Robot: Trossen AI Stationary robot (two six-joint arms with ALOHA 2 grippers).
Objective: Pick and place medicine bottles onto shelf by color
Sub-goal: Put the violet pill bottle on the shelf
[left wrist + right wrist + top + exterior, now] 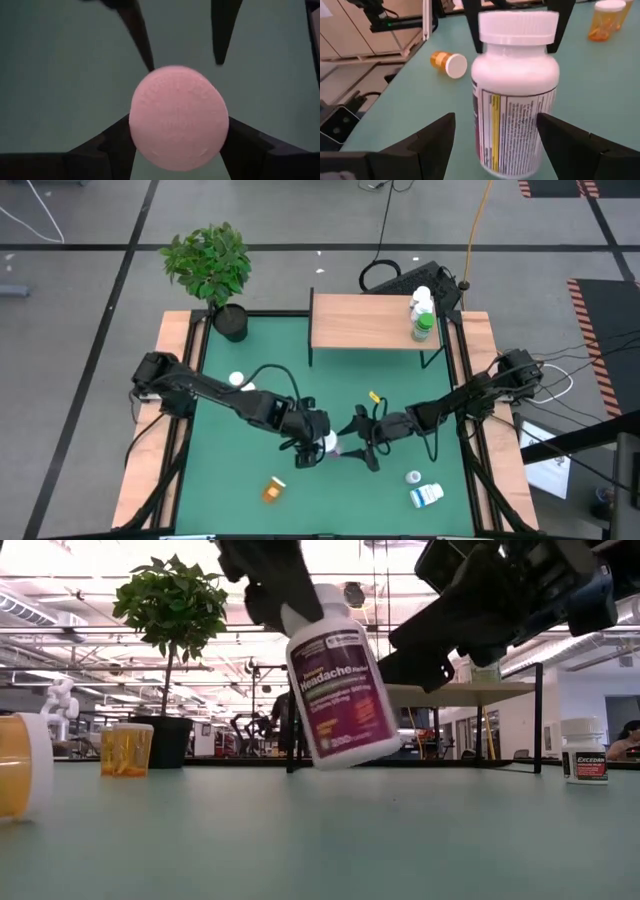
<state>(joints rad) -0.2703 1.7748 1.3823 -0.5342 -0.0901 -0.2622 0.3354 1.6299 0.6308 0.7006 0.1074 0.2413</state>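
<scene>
— White headache bottle (328,444): where?
— Mid-counter (250,470), tilted, left hand (312,450) clamped on its cap.
— And the right hand (350,448)?
— At its three o'clock, fingers apart, straddling the bottle, touching nothing.

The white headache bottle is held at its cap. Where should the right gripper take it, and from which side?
On the body, below the cap. The left gripper clamps the cap from above, so only the round body of the bottle is free. The right gripper faces it level, open, one finger on either side; closing there is probably best.
</scene>
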